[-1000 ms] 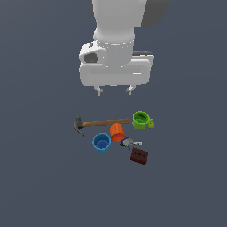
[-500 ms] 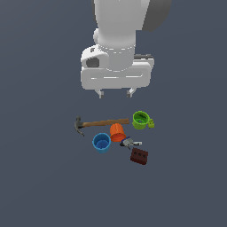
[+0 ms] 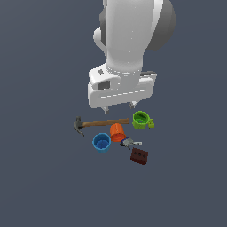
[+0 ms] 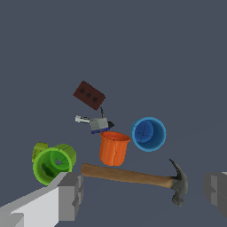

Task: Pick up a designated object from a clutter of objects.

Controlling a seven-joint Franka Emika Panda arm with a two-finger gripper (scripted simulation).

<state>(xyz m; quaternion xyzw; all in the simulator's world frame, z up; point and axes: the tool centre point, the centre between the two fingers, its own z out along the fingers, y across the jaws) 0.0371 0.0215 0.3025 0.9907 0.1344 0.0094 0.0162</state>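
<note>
A dark reddish-brown box lies flat at the near right end of the clutter; it also shows in the wrist view. Beside it is a small grey metal piece. An orange cup, a blue cup, a green mug and a wooden-handled hammer make up the rest of the group. My gripper hangs open and empty above the hammer handle, well apart from the box. In the wrist view its fingers frame the hammer.
In the wrist view the orange cup, blue cup and grey piece lie between my gripper and the box. The green mug sits close to one finger. The surface is plain dark grey.
My gripper has come down toward the clutter, now just above the hammer handle. The objects have not moved. The jaws stay open.
</note>
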